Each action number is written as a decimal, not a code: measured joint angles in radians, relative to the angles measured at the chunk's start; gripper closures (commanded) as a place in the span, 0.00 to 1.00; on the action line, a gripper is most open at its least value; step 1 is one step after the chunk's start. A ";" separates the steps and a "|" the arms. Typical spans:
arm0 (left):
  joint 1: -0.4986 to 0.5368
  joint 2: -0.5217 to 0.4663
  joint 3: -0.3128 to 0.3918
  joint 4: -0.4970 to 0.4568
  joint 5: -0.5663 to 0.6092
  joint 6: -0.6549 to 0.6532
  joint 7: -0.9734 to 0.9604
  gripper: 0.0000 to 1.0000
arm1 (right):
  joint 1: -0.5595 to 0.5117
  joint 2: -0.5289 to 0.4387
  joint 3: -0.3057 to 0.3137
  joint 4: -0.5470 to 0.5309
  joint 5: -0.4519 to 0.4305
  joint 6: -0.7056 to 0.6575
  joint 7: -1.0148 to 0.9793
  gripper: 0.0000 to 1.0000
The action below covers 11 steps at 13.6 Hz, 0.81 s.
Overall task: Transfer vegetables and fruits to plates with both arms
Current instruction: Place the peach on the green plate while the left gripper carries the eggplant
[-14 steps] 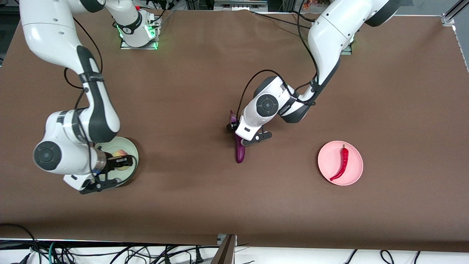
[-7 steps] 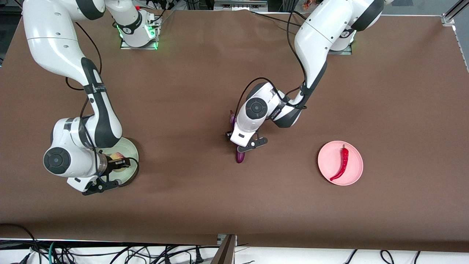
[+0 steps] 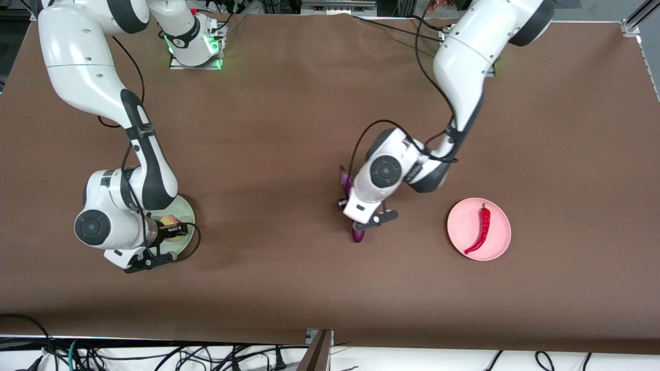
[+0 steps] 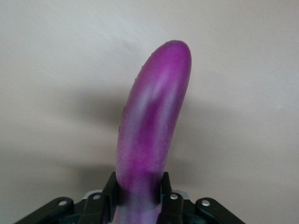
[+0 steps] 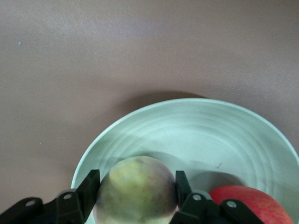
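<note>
The eggplant [image 4: 152, 135] sits clamped between the two fingers of my left gripper [image 4: 140, 198], pinched around its middle so that the rounded purple tip sticks out ahead of me. In the front view the eggplant [image 3: 356, 233] shows only as a short purple stub below my left gripper [image 3: 367, 220] and a bit of stem above my wrist, over bare brown table [image 3: 289, 129] around the middle, with the pink plate [image 3: 497, 242] toward my left arm's end. On that pink plate lies the red chili pepper [image 3: 482, 231], curved and lengthwise across it, apart from me.

At the right arm's end, my right gripper [image 5: 136, 198] has its fingers closed on the yellowish-green fruit [image 5: 138, 189], one finger on each side of it. The fruit is low over the pale green plate [image 5: 196, 135], whether touching it I cannot tell. The red apple [image 5: 247, 205] lies in the same plate just beside the held fruit. From the front, my right gripper [image 3: 174, 232] and wrist cover much of the green plate [image 3: 186, 211].
</note>
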 measured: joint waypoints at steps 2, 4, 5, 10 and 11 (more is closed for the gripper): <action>0.086 -0.054 -0.004 0.017 0.000 -0.134 0.189 1.00 | -0.001 0.000 0.000 -0.001 0.000 0.000 0.002 0.00; 0.194 -0.100 -0.002 0.020 0.000 -0.237 0.429 1.00 | -0.003 0.000 -0.001 -0.002 0.000 0.002 0.003 0.00; 0.256 -0.110 -0.001 0.020 0.001 -0.265 0.556 1.00 | -0.005 -0.001 -0.002 -0.001 0.000 0.004 0.003 0.00; 0.489 -0.091 -0.002 -0.021 0.002 -0.286 1.033 1.00 | -0.020 -0.107 -0.004 0.025 0.000 -0.157 0.003 0.00; 0.497 -0.081 -0.003 -0.030 0.002 -0.282 1.053 1.00 | -0.020 -0.151 -0.004 0.035 0.000 -0.225 0.003 0.00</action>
